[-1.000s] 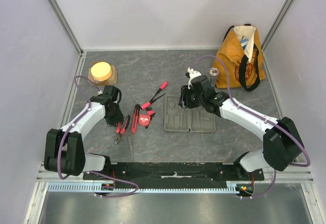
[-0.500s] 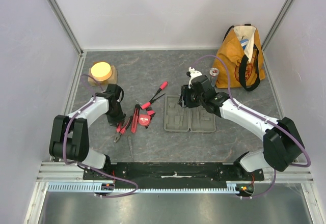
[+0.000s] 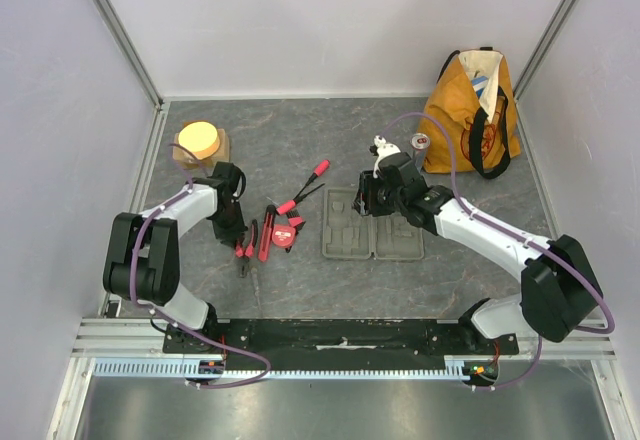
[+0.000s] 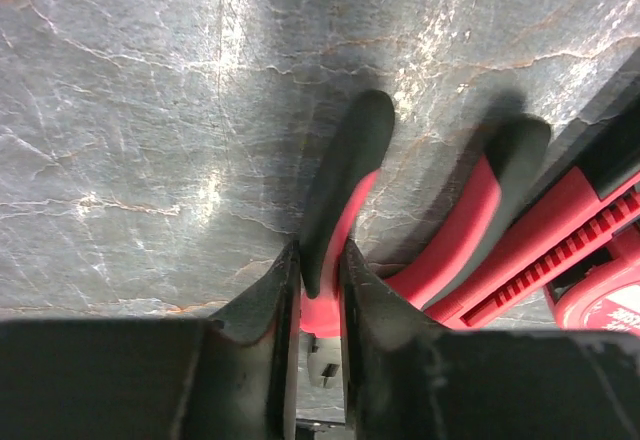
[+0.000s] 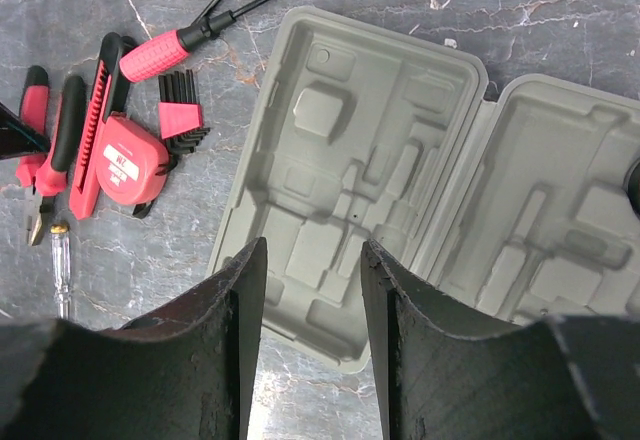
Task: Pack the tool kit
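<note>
The grey tool kit case [image 3: 372, 226] lies open and flat mid-table, its moulded trays [image 5: 340, 160] bare. To its left lie the tools: red tape measure [image 3: 285, 239] [image 5: 125, 160], cutter [image 3: 265, 236], two red-handled screwdrivers [image 3: 318, 170] and pliers [image 3: 243, 251]. My left gripper [image 3: 237, 238] [image 4: 320, 257] is down on the table, shut on one red-and-black pliers handle [image 4: 340, 175]; the other handle [image 4: 480, 220] lies free beside it. Open and holding nothing, my right gripper [image 3: 371, 200] [image 5: 313, 250] hovers over the case's left half.
An orange tote bag [image 3: 475, 110] stands at the back right with a small can [image 3: 421, 143] beside it. A yellow disc on a wooden block [image 3: 200, 141] sits back left. Hex keys [image 5: 180, 110] and a clear-handled screwdriver [image 5: 60, 270] lie among the tools.
My left gripper has lowered onto the pliers and narrowed onto one handle; the pliers shifted slightly right. The right arm has barely moved.
</note>
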`<action>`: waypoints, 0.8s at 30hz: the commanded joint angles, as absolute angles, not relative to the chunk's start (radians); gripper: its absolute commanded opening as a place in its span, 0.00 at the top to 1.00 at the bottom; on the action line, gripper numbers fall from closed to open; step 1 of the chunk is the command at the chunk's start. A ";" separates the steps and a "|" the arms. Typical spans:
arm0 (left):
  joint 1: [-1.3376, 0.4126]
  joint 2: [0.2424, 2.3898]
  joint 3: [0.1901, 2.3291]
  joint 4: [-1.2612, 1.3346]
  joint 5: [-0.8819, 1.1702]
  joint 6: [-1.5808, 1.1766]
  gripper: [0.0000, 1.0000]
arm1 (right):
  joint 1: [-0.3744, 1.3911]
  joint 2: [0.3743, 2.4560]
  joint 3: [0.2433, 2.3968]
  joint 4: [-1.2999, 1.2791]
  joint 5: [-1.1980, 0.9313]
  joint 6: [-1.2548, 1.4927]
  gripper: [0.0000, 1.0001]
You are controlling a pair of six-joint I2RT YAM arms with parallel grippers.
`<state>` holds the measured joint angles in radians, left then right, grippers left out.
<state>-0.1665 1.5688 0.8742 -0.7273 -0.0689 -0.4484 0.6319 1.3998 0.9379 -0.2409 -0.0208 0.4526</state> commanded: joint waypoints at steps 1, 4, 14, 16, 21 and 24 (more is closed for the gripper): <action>-0.166 1.548 0.900 -0.724 -0.078 -0.419 0.88 | 0.635 1.359 0.925 -0.206 -0.006 0.463 0.51; -0.166 1.507 0.919 -0.765 -0.150 -0.411 0.98 | 0.635 1.353 0.922 -0.207 -0.006 0.462 0.51; -0.170 1.289 1.080 -0.850 -0.100 -0.431 0.98 | 0.635 1.348 0.942 -0.221 -0.006 0.462 0.51; -0.182 1.285 1.129 -0.851 -0.034 -0.449 0.98 | 0.635 1.347 0.954 -0.227 -0.006 0.471 0.51; -0.280 1.325 1.229 -0.836 0.040 -0.520 0.98 | 0.637 1.335 0.994 -0.229 -0.080 0.465 0.52; -0.368 1.371 1.265 -0.792 0.069 -0.566 0.98 | 0.638 1.322 1.011 -0.219 -0.147 0.449 0.53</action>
<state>-0.2729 1.3247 1.1934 -0.8471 -0.0261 -0.4763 0.6323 1.3724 0.9401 -0.2485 -0.0566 0.4622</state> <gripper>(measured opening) 0.086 0.479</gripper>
